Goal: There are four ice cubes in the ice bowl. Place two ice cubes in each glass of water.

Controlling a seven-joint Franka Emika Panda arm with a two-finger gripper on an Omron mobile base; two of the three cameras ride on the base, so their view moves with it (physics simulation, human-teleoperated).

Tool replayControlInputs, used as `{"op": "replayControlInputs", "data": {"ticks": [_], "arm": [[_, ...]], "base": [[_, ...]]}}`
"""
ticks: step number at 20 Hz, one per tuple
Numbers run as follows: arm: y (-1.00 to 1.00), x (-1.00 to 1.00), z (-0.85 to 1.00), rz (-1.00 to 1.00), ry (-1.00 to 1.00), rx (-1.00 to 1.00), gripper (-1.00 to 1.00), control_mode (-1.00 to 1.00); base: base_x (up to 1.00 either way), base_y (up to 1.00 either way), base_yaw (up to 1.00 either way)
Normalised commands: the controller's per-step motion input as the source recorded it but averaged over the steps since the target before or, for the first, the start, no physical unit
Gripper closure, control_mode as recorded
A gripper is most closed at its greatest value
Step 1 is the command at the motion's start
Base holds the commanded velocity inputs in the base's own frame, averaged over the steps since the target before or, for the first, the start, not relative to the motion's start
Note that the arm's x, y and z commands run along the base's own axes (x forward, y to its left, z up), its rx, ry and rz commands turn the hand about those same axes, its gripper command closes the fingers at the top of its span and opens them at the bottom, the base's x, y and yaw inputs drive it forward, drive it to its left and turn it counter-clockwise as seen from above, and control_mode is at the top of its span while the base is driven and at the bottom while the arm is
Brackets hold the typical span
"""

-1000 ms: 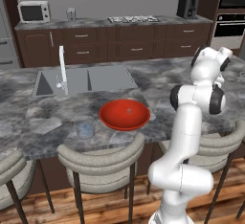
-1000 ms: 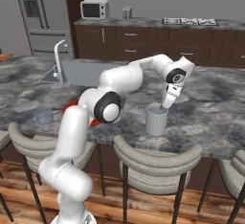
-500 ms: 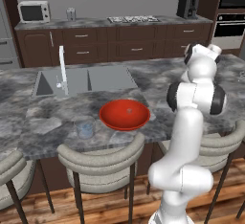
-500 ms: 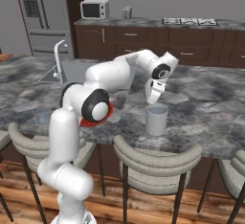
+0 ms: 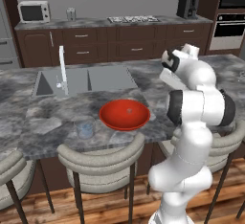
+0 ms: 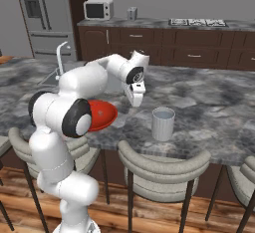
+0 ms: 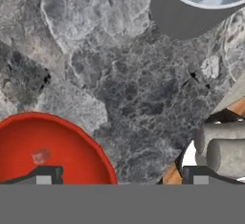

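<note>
pincer [image 6: 136, 100] spread, empty — has swung off the right glass of water [image 6: 163, 123] toward the ice bowl [image 5: 125, 114] | one ice cube [image 7: 41, 156] near bowl's middle | next — fetch more ice

Domestic kitchen, rendered. Evidenced by dark wood cabinets [image 5: 95, 46] along the rear wall, a microwave [image 5: 33, 11] at the left end of the back counter [image 5: 158, 21], a cooktop [image 5: 133, 19] at its middle, a wall oven [image 5: 230, 15] at right, a refrigerator [image 6: 45, 20], a sink with faucet [image 5: 62, 70] in the grey marble island counter [image 6: 214, 102], and padded stools [image 6: 159, 165] along its near edge.
</note>
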Motion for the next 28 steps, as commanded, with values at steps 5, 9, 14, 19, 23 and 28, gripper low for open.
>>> {"op": "replayControlInputs", "data": {"ticks": [5, 9, 14, 19, 23, 28], "arm": [[0.69, 0.0, 0.25, 0.46, -0.03, -0.09, -1.0, -1.0], [0.41, -0.01, 0.11, 0.49, 0.0, -0.02, -1.0, -1.0], [0.64, 0.0, 0.0, 0.21, -0.18, -0.09, -1.0, -1.0], [0.74, 0.0, -0.27, 0.01, -0.02, -0.11, -1.0, -1.0], [0.37, 0.34, -0.55, 0.0, 0.02, -0.07, -1.0, -1.0], [0.12, 0.32, -0.45, 0.0, 0.09, 0.0, -1.0, -1.0]], "base": [[0.0, 0.0, 0.0], [0.0, 0.0, 0.0], [0.0, 0.0, 0.0], [0.0, 0.0, 0.0], [0.0, 0.0, 0.0], [0.0, 0.0, 0.0]]}}
